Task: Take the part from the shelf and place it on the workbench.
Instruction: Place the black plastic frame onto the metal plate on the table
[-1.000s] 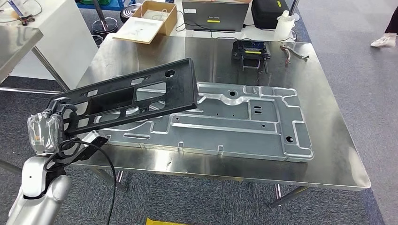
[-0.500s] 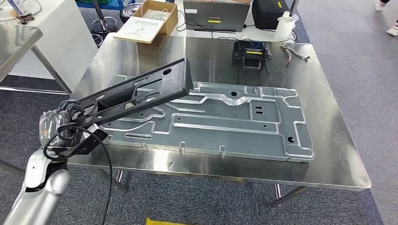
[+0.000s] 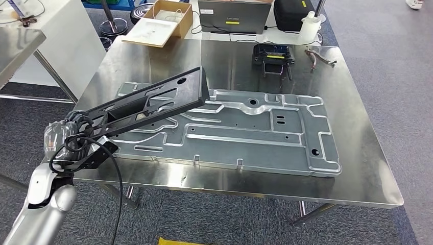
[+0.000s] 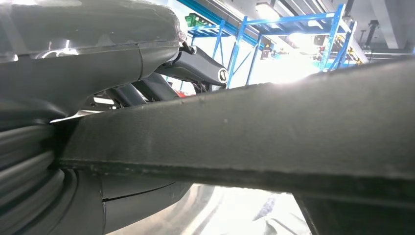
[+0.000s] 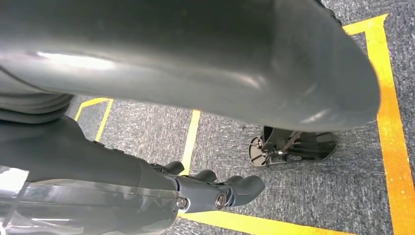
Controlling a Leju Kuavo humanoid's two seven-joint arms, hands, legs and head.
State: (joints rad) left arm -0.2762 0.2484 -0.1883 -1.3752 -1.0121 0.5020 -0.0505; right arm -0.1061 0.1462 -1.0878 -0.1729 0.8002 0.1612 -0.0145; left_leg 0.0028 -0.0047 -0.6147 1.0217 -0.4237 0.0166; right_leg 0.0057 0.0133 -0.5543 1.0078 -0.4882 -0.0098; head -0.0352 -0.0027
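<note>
Black slotted plastic frame [image 3: 153,99] gripped at its end by the left hand [image 3: 64,140]; long overhang could snag the grey stamped metal panel [image 3: 245,130].

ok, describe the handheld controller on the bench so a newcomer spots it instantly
On the steel workbench, look past the big stamped metal plate to the far edge, just before the laptop. The controller is small and black, with a yellow strip.

Black part [image 3: 148,102] above the steel workbench [image 3: 357,127]
Long, flat, slotted panel, tilted; its far end points toward 2 o'clock over the bench's 9 o'clock side.
</note>
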